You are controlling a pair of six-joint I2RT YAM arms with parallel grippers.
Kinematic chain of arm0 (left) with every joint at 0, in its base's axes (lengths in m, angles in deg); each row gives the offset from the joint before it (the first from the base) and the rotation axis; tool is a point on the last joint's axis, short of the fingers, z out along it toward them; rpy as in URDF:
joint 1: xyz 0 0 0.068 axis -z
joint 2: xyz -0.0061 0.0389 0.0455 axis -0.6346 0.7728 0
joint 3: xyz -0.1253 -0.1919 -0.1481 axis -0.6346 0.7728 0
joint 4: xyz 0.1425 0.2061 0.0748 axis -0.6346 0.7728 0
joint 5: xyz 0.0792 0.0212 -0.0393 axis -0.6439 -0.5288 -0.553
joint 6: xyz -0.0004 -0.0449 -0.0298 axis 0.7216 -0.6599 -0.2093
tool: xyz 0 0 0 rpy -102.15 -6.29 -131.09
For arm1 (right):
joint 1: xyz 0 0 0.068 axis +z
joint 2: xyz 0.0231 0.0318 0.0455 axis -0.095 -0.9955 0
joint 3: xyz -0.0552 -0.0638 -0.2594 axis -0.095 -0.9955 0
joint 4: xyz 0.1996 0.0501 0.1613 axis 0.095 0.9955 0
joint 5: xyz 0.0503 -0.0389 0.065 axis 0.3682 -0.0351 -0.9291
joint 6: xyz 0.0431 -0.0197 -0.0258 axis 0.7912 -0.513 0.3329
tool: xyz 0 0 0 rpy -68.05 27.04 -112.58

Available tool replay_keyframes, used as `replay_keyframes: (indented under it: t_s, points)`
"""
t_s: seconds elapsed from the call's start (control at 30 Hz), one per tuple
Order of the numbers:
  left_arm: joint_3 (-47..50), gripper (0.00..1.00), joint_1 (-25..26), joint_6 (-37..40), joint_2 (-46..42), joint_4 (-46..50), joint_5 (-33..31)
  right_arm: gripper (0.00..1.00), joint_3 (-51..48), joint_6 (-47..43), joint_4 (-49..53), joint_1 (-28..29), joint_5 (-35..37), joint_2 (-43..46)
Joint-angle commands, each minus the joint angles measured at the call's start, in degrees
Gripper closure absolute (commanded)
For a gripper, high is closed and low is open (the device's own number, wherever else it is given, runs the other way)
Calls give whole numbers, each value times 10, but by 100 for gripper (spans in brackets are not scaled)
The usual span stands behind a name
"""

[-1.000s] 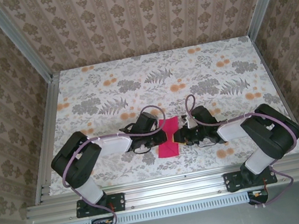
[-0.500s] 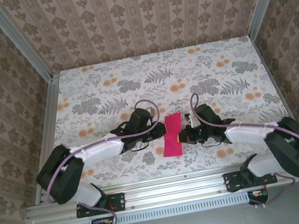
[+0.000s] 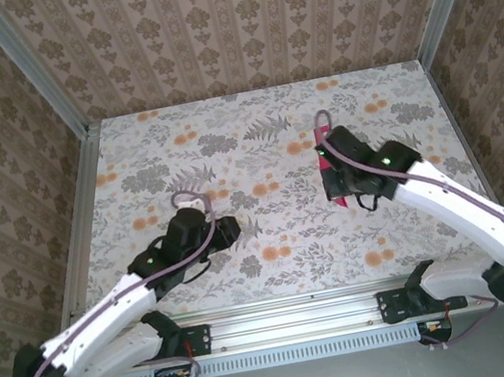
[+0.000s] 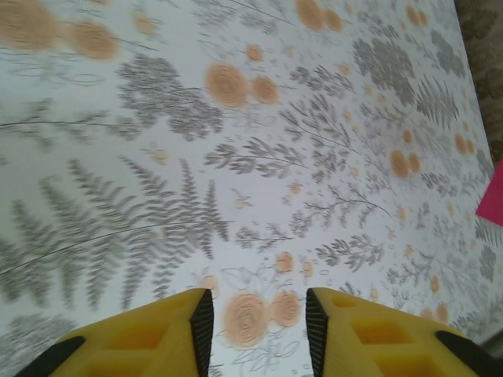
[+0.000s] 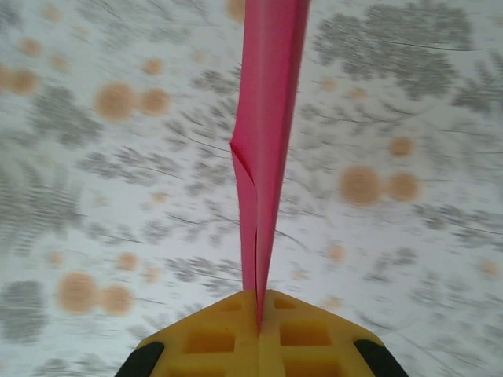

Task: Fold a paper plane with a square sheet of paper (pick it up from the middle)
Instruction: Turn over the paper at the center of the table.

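Well to the left of the paper plane (image 3: 329, 173): left tool (image 4: 255, 314), jaws parted, with the floral table (image 3: 252, 130) showing through the gap. Grips nothing. Hovers high over the print, well apart from the paper plane, likely so as to leave the lift unobstructed. Catches only a sliver of magenta at the right edge of the left wrist view.

At the paper plane itself: right tool (image 5: 258, 302), jaws pressed together on the near end of the magenta paper, no gap to be seen. Holds the paper plane edge-on and apparently clear of the table, a narrow strip reaching away from the tool. Shows a small kink in one layer partway along. Pinches the layers flat, probably to keep the lengthwise crease closed while in the air.

Looks late in the task, to judge by the narrow folded shape. Cannot tell from these views whether any wings are spread. Calls next, most likely, for a gentle set-down, since thin paper gripped at one end can sag or spring open.
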Motion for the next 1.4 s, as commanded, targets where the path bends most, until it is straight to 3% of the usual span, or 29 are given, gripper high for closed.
replay_keyframes:
  t_s: [0.0,0.23,0.33,0.67,0.9,1.1,1.37]
  points:
    - [20,59,-20,0,-75,87,-30,99,38,-13,181,39,151,-104]
    - [46,55,-37,-7,-205,178,-41,95,85,34,167,99,111,-274]
    - [48,55,-38,-8,-237,209,-36,94,122,55,170,126,106,-341]
    - [73,52,-40,-24,-297,244,31,85,211,89,91,181,-25,-474]
    - [79,47,-38,-28,-302,255,71,64,97,100,-68,190,-125,-375]
    - [78,44,-38,-32,-309,250,75,52,16,100,-130,185,-140,-275]
    - [69,42,-33,-17,-220,188,95,48,-88,117,-193,151,-120,-140]
